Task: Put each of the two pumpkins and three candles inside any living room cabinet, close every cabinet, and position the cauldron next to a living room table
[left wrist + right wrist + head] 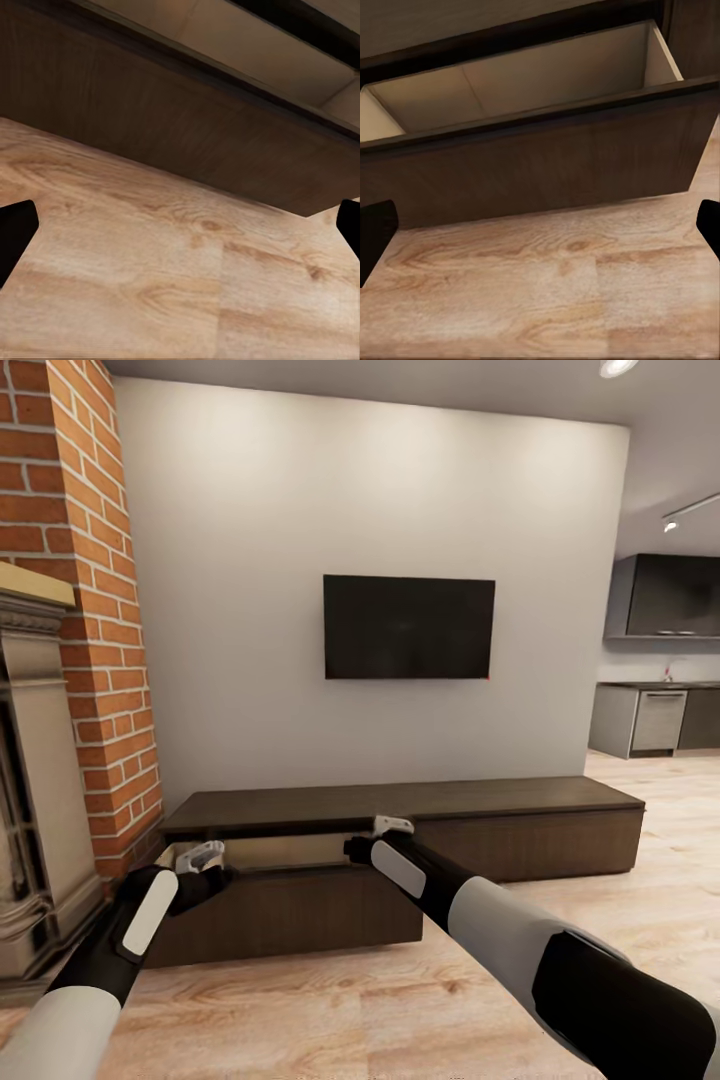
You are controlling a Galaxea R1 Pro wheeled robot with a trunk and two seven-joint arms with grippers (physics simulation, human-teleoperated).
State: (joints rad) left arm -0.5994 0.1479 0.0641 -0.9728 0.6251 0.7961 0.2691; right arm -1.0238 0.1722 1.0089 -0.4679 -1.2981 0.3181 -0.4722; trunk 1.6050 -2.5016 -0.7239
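Even, soft light is filling the head view, with a ceiling spotlight point(616, 366) glowing at the upper right of the frame and a second small one point(670, 526) shining toward the right edge, while the wall point(300, 490) is fading from bright centre to greyer corners. The cabinet point(400, 830) is casting only a faint shadow on the floor point(380, 1000), and straight lines seem to be bowing slightly near the frame edges. Both wrist views are looking soft and slightly blurred, with dark shapes intruding at their lower corners.
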